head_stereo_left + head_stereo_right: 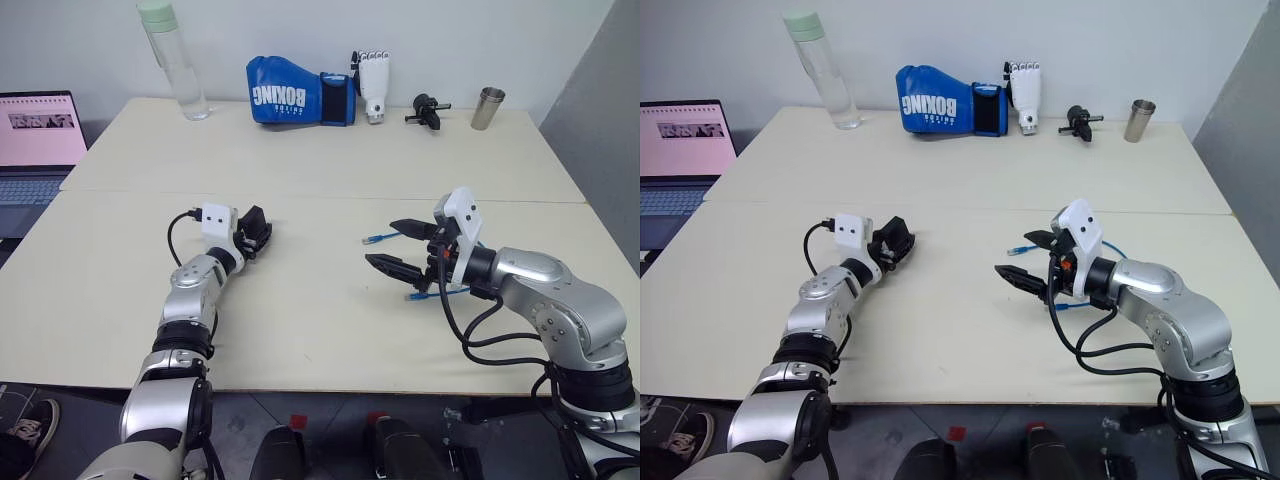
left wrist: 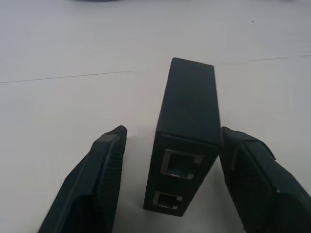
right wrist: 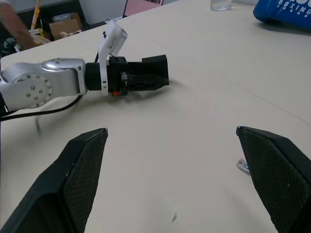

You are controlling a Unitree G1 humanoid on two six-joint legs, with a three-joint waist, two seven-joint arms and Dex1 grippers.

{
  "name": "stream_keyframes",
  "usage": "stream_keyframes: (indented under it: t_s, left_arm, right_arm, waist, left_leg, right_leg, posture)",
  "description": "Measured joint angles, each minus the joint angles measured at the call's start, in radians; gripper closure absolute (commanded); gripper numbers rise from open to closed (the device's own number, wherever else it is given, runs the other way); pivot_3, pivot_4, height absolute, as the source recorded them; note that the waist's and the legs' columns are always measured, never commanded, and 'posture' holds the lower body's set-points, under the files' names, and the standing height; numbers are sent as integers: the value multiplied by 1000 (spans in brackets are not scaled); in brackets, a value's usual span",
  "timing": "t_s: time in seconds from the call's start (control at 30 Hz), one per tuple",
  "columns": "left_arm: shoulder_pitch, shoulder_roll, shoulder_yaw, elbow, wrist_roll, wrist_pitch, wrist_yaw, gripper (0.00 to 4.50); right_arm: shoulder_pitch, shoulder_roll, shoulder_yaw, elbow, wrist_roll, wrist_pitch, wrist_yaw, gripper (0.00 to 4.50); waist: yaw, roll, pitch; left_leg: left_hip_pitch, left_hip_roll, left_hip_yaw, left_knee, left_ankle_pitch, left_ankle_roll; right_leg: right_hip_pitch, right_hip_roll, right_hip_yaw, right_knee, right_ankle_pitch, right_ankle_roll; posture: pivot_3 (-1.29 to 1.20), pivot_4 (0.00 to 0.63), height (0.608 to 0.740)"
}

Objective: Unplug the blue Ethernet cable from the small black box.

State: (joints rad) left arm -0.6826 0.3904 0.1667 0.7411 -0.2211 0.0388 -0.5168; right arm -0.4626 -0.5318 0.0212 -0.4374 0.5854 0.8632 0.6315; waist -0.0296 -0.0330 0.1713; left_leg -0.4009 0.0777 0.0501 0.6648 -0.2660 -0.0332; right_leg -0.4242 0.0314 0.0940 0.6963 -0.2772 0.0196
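The small black box (image 2: 187,136) stood on its narrow edge on the desk (image 1: 320,170), between the two fingers of the left claw (image 1: 256,232). Both ports in its near face were seen to be empty. The left fingers (image 2: 92,184) were spread: one was parted from the box by a strip of bare desk, while the other lay just beside its opposite wall, and contact there could not be told. The box was therefore judged to be set down rather than pinched.

The blue Ethernet cable (image 1: 384,238) lay well apart from the box, on the side of the right claw (image 1: 407,247), with one clear plug resting free on the desk and the remainder passing under that claw. No part of it reached the box. The right claw was held wide, with nothing between its fingers (image 3: 73,179), and hung well above the cable.

The plug was thus already out of the port, and the step in hand was judged to be the release and withdrawal. For this to be done well, the left fingers would best be kept spread and drawn straight back along the line of the box, so that neither pad brushed it; standing on edge, the box could be tipped by a slight sideways drag. The right claw would best be kept clear of the cable during any sweep, lest the loose cord be caught.
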Motion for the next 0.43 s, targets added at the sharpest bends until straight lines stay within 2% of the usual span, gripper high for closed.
stream_keyframes:
  t_s: [0.03,0.17,0.23,0.43]
  left_arm:
    - [28,36,-6,-106,-17,79,-41,432]
    - [50,187,-12,-363,-59,277,-147,432]
    - [85,304,-28,-502,-92,397,-245,432]
    - [163,504,-66,-619,-131,523,-479,432]
  right_arm:
    - [11,-13,-7,-22,24,19,1,0]
    - [18,-61,-86,-74,89,72,-2,0]
    - [18,-98,-143,-91,144,124,-5,0]
    - [43,-201,-236,-84,210,208,-1,0]
  waist:
    - [-1,-1,0]
    - [-3,-1,0]
    - [-4,0,0]
    - [-2,-1,0]
  left_leg:
    - [-1,0,0,0,0,0]
    - [0,1,0,-1,0,-1]
    - [2,1,1,-1,0,0]
    - [2,1,1,-1,0,0]
  right_leg:
    - [-1,0,0,0,0,0]
    - [0,0,0,0,0,0]
    - [0,0,1,0,0,0]
    - [0,0,0,0,-1,-1]
  posture:
    - [0,150,740]
    - [0,150,740]
    - [0,150,740]
    - [0,150,740]
